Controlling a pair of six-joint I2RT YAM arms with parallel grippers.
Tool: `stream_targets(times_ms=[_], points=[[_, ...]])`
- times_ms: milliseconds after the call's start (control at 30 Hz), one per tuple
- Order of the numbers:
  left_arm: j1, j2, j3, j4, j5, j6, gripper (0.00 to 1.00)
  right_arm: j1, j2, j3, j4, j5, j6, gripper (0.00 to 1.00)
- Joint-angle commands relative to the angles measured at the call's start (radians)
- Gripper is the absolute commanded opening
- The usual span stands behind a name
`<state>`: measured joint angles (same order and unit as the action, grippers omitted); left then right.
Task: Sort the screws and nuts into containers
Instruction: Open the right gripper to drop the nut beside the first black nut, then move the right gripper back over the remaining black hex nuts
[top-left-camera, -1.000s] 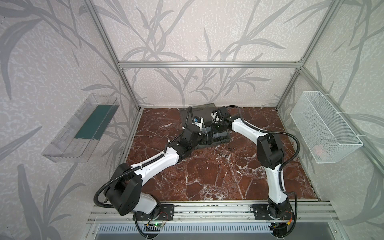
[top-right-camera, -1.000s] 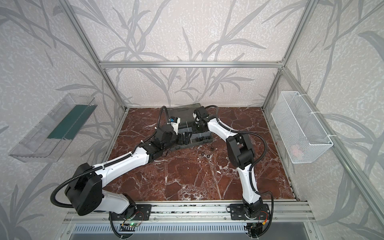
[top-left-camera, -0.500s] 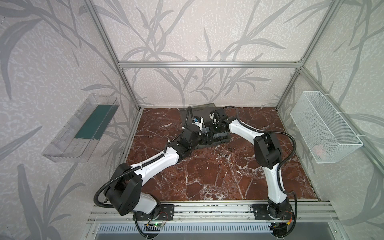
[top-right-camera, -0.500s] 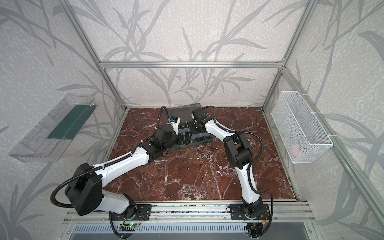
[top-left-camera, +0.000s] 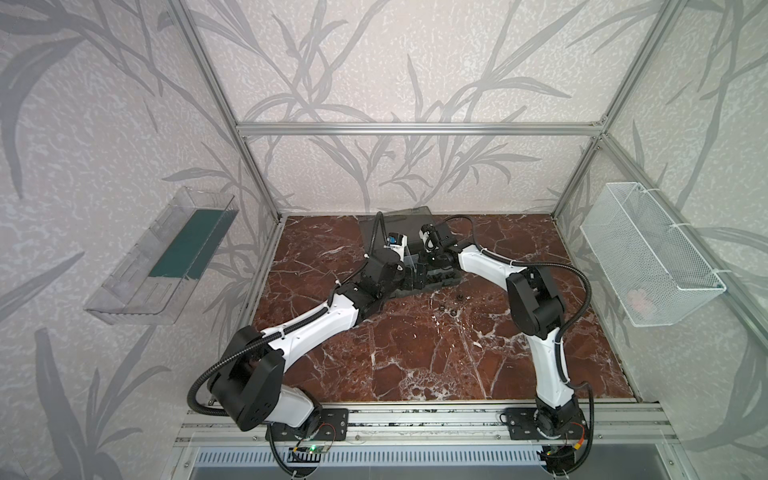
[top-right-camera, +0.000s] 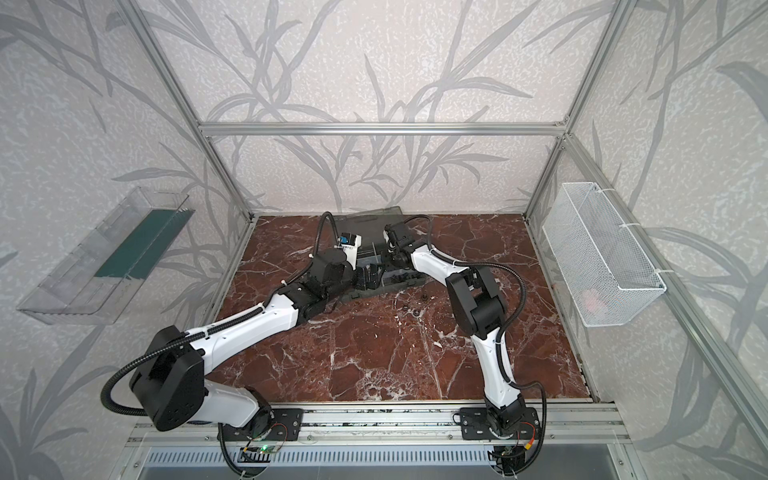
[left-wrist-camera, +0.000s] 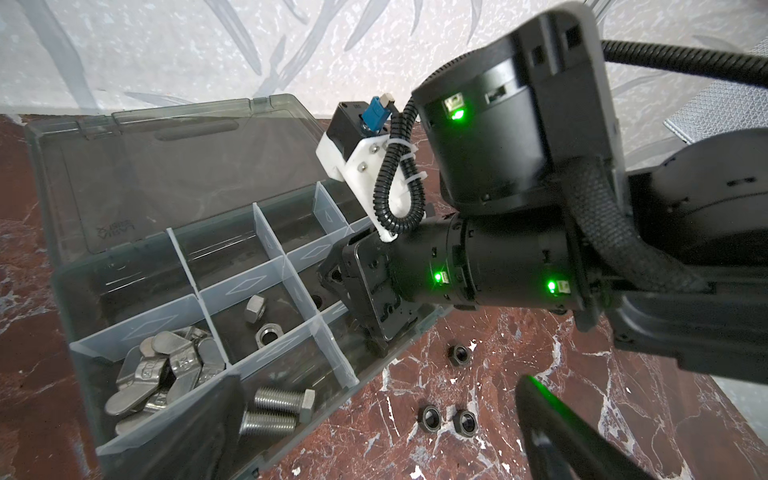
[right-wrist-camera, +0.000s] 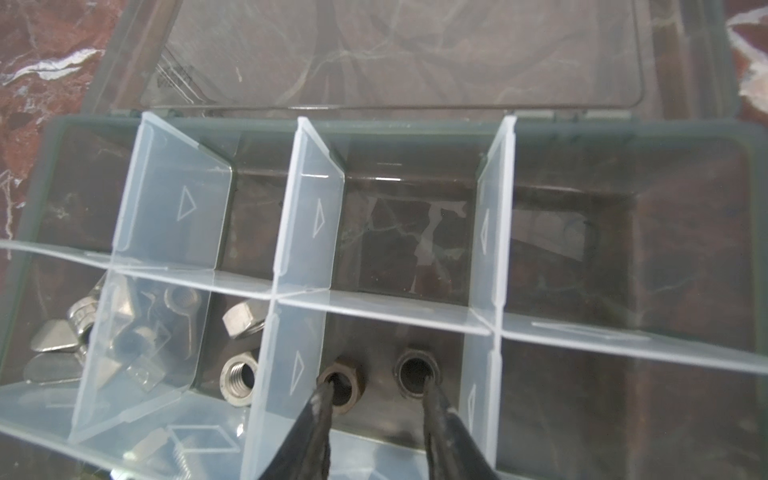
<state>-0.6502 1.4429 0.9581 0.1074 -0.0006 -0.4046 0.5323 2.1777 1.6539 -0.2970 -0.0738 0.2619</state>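
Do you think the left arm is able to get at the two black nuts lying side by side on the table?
Probably yes: the left gripper is open, the nuts lie bare on the table beside the case, and the right gripper is inside the case, clear of them.

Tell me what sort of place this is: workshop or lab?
Probably a lab robot test cell: aluminium-profile frame with wallpapered panels, left arm and right arm bolted to a front rail, marble-look tabletop.

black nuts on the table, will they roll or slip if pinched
The black nuts lie flat on the marble table, so rolling seems unlikely. Looking like solid metal, probably rigid. Low and tiny, they may slip a pinch.
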Motion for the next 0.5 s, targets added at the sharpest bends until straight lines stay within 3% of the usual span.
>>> stream_targets(times_ms=[0,233,467], points=[[0.006,0.002,-0.012,0.023,0.007,-0.010,0.99,0.005,-0.074,-0.046,0.029,0.015,0.001,0.40],[0.004,0.014,-0.012,0.018,0.013,-0.013,0.99,0.003,-0.275,-0.173,0.075,0.071,-0.006,0.45],[-0.002,0.015,-0.011,0.021,0.034,-0.025,0.99,-0.029,-0.433,-0.251,-0.119,0.102,-0.035,0.59]])
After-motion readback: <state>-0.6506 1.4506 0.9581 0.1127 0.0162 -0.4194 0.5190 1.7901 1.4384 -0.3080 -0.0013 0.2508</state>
